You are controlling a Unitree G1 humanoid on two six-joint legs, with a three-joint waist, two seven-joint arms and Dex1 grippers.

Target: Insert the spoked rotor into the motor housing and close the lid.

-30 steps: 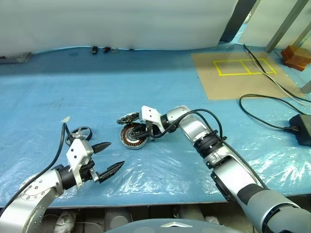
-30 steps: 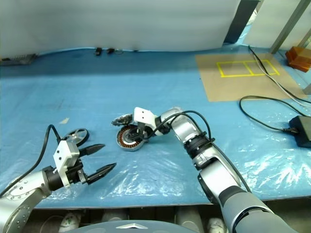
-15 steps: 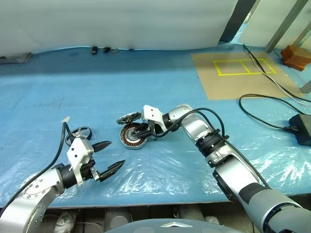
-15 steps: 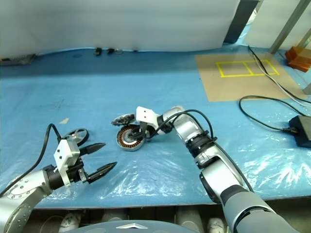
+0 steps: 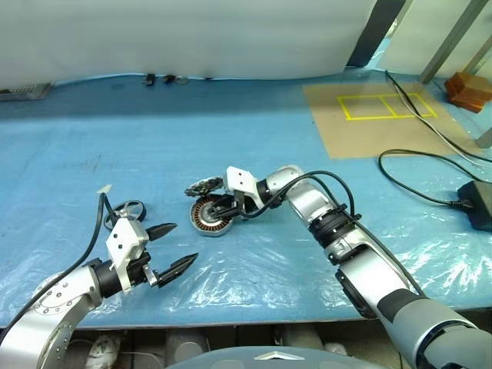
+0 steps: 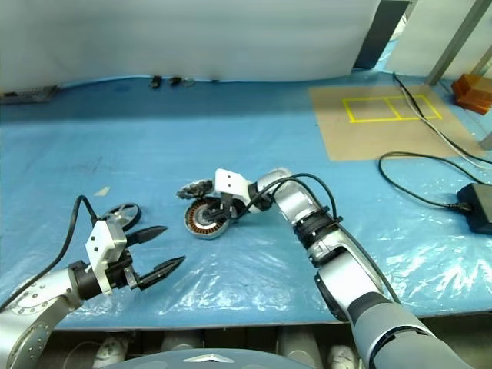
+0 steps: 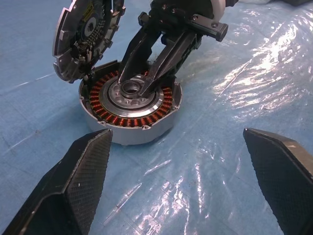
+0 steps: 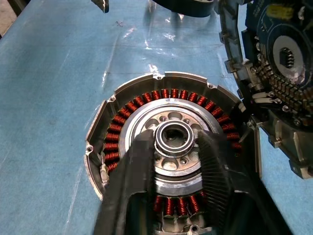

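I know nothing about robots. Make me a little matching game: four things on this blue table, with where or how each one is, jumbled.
1. round silver motor housing with copper windings
2. toothed silver lid
3. dark-rimmed spoked rotor
4. left gripper

A. lying beside the left arm
B. wide open, holding nothing
C. flipped up at the housing's rim
D. right gripper straddling its hub

Pairs: 1-D, 2-C, 3-A, 4-B
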